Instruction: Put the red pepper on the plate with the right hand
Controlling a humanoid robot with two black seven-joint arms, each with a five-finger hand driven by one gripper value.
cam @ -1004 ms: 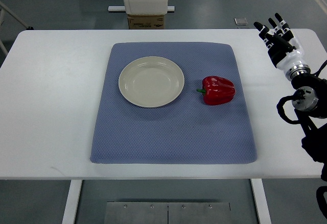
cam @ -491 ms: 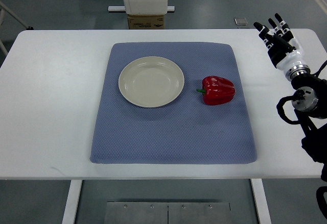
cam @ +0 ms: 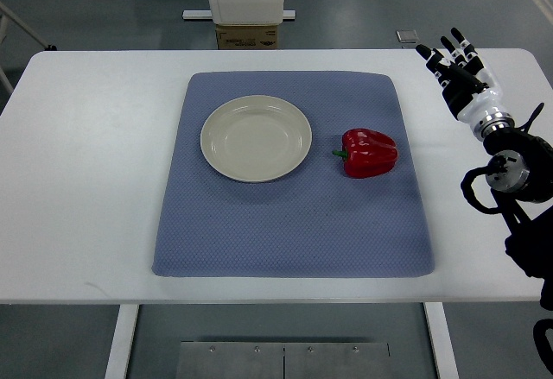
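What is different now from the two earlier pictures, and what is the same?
The right robot hand moved a little to the picture's left and slightly down, with its fingers spread and holding nothing. It took hold of nothing. The shiny red bell pepper, the round cream plate and the blue-grey padded mat stayed where they were.

Brightness: bright, even, diffuse overhead light
Shadows: soft and faint, a thin one under the red pepper [cam: 370, 152] and along the plate [cam: 256, 137] rim
Glare: small highlights on the pepper; the white desk [cam: 86, 180] reads near washed out
Focus: sharp throughout, no motion blur
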